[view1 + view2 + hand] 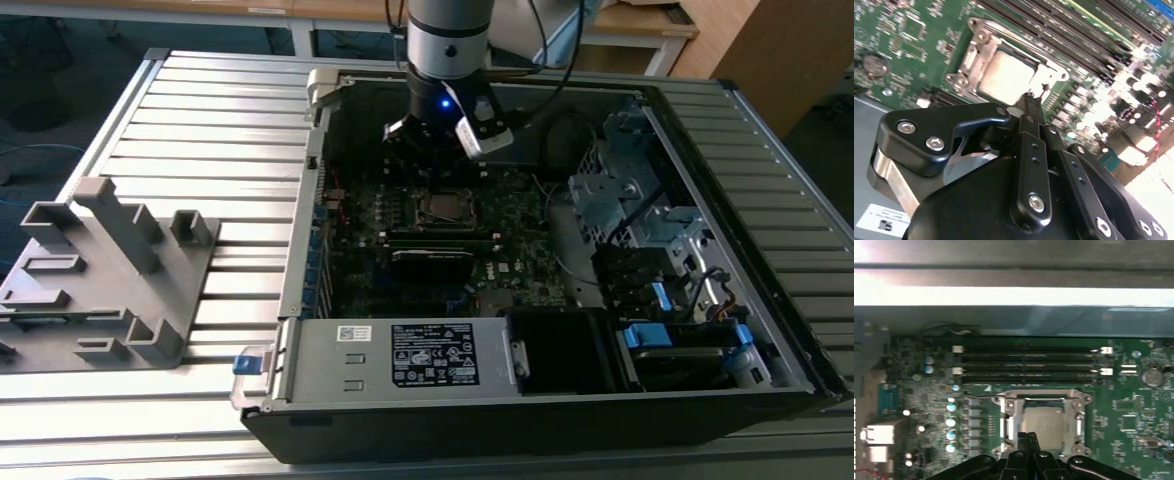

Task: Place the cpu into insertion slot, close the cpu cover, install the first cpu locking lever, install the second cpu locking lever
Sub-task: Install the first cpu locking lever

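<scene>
Gripper [1026, 439] stood with fingers pressed together, gripping nothing that we could see. We found the cpu [1046, 421] seated in its socket under the lowered cover [1010, 412], directly ahead of the fingertips, just beside them.

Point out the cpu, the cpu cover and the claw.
cpu [1044, 424]: first wrist view, middle of its grey top.
cpu cover [1011, 421]: first wrist view, a silver side bar of the frame.
claw [1027, 436]: first wrist view, midway between its fingertips.
</scene>
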`<state>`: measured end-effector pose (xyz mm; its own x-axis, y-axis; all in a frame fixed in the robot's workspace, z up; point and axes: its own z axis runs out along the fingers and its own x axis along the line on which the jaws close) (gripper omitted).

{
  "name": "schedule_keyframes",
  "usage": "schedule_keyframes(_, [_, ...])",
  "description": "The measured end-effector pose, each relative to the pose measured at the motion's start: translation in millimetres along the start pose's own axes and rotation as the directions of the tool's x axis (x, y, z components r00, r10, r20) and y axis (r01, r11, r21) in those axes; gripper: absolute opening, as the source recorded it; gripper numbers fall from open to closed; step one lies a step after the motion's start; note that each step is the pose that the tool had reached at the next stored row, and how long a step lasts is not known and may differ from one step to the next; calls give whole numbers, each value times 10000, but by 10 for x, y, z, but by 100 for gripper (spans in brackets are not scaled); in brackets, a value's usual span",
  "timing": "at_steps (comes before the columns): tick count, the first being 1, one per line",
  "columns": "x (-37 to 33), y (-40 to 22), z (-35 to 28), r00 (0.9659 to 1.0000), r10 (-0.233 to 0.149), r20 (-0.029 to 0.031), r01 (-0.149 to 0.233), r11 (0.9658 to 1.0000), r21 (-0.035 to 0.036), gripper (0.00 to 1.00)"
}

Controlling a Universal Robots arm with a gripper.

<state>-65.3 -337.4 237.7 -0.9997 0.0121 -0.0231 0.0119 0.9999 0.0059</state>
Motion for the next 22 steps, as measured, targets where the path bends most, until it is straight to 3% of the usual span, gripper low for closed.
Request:
schedule_keyframes(3, [87, -1, 1, 10000, 0, 3, 0, 10000, -2, 11])
schedule_keyframes(5, [110, -1, 1, 10000, 1, 4, -1, 10000, -2, 11])
schedule_keyframes(13, [110, -1, -49, 10000, 0, 5, 0, 10000, -8, 11])
schedule_keyframes(22, [110, -1, -62, 10000, 0, 3, 0, 10000, -10, 11])
